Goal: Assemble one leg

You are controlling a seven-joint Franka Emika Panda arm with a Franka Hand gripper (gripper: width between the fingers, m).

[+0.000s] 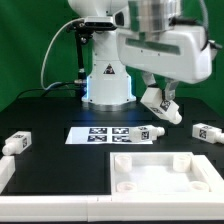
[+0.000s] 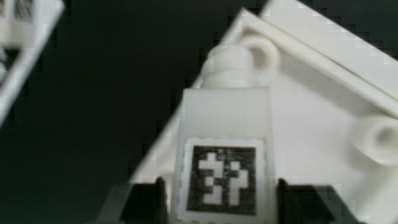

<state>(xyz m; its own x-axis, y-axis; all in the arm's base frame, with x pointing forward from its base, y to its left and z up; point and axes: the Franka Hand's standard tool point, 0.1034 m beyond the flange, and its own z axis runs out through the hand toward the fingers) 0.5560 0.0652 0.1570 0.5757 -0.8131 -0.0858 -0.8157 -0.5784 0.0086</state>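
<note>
While the gripper (image 1: pixel 158 98) hangs in the air over the black table (image 1: pixel 45 115), its two fingers are closed tight on the leg (image 1: pixel 163 106). The leg sits tilted, well clear of the table top. In the wrist view the leg (image 2: pixel 226 120) runs out from between the dark fingers (image 2: pixel 150 205). Its tag (image 2: pixel 222 178) lies close to the grip, and its rounded tip points toward the raised edge of the tray (image 2: pixel 329 60).

In the exterior view the tray (image 1: pixel 165 157) fills the near right of the table. A dark strip of bare table separates its far rim from the marker board (image 1: pixel 100 134). A second leg (image 1: pixel 150 131) lies at the board's end on the exterior view's right, below the held one with open air between them. A third leg (image 1: pixel 17 142) lies near the table's edge on the exterior view's left, and a fourth leg (image 1: pixel 207 131) lies near the edge on its right. Both are well apart from the tray. The robot base (image 1: pixel 107 80) stands behind the board.
</note>
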